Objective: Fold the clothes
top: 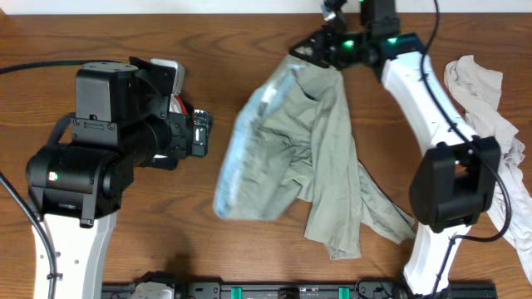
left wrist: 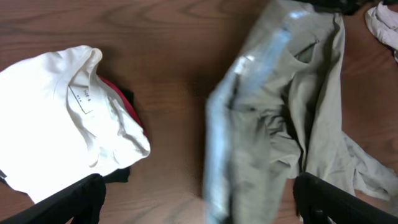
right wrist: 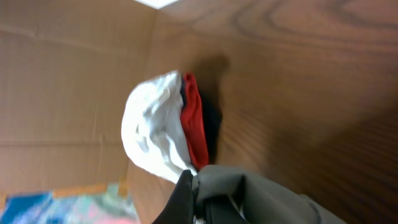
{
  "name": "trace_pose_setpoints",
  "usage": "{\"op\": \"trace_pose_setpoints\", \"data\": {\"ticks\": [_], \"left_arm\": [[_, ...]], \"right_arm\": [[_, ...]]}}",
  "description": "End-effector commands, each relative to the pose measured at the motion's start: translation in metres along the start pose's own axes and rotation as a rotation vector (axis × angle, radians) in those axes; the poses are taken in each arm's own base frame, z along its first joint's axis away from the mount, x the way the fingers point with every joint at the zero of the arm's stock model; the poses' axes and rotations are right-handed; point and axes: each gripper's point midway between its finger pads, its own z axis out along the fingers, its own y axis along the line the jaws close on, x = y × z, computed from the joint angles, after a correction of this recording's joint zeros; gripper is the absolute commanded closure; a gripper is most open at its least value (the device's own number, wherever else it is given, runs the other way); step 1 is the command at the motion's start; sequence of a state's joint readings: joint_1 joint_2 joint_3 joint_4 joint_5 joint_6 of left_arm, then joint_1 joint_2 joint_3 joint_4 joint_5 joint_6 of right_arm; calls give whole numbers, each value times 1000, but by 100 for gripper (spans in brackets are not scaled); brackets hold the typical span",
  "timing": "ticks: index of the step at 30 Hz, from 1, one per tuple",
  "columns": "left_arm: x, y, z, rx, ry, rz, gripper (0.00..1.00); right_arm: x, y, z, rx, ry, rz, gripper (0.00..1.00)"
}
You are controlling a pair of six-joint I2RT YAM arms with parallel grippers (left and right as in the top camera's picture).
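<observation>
Up top, R arm (top: 416, 91) full-stretch, hand (top: 299, 52) tight on olive shirt (top: 326, 137).

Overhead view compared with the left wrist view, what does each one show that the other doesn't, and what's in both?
Only overhead: the left arm and right arm whole, and the right gripper pinching the grey-green garment by its top edge. Only left wrist: the folded white shirt with its neck label, lying on a red garment and a dark garment, a stack the left arm mostly hides from above; also the left gripper open, fingers wide apart. Both: the grey-green garment crumpled on the wooden table, and the pale garment pile to its right.
</observation>
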State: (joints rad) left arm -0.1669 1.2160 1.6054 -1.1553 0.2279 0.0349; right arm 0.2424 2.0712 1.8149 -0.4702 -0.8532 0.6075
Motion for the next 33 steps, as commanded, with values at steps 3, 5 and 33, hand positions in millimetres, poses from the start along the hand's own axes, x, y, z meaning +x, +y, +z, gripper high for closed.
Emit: {"op": "trace_pose_setpoints", "data": {"ticks": [3,5,33], "left_arm": [[-1,1,-2,-10,-3,20,2],[1,1,-2,-10,7,18,2],[6,18,19,-89,77,16,2]], "right_arm": [[-18,9,32,150,-183,13,99],[-32,4,34,232,-279,-51,76],[191,-54,-77,906,615,-268,19]]}}
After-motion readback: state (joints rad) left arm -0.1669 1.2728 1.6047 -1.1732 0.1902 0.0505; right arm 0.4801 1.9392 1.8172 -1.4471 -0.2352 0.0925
